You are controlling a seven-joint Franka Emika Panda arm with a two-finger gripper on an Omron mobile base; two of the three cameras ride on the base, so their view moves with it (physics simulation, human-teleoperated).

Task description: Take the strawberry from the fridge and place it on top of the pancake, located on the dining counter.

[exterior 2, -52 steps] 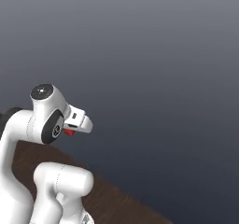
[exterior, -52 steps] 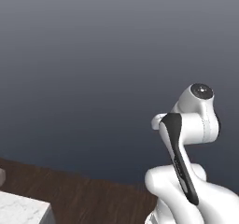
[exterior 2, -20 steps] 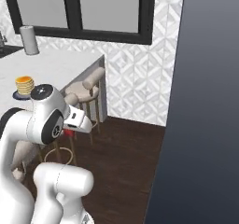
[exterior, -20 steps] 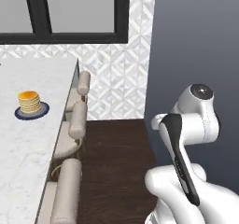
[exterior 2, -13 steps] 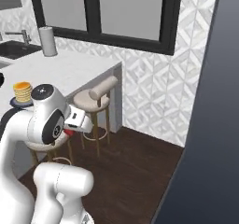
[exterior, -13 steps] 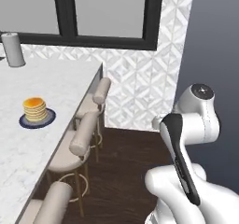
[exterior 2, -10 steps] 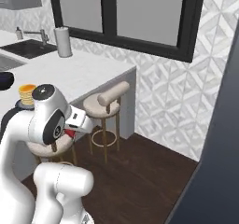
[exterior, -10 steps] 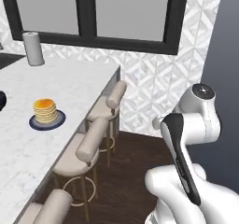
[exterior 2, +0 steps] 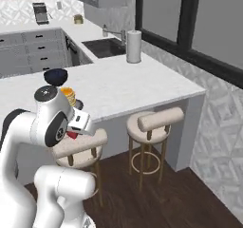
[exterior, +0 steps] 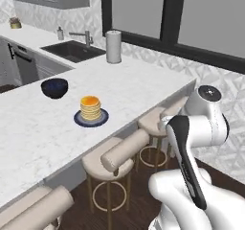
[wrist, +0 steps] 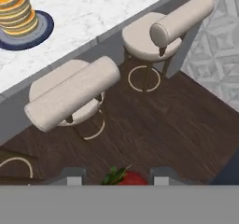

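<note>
The base had swung round in the last moments; the earliest base views showed mostly dark wall and floor, and now both base views carried the dining table point(exterior: 143, 92) with the pancake point(exterior: 90, 108) stack on its blue-grey plate point(exterior: 78, 119), a navy bowl point(exterior: 54, 87) just behind it and beige stools point(exterior: 125, 150) along the near edge; that was camera travel, not things moving; the end effector point(wrist: 115, 174) was clenched on the strawberry point(wrist: 132, 178), red berry with green leaves between the two dark tips in the hand view, a red speck also tucked by the wrist in the right base view; hand pointed down over dark floor by the stools, well apart from the plate; pancake at the top left corner of the hand view; judged: fetch done, approach nearly done, reach over the table and placing not yet begun; risk of clipping a stool back on the reach.
</note>
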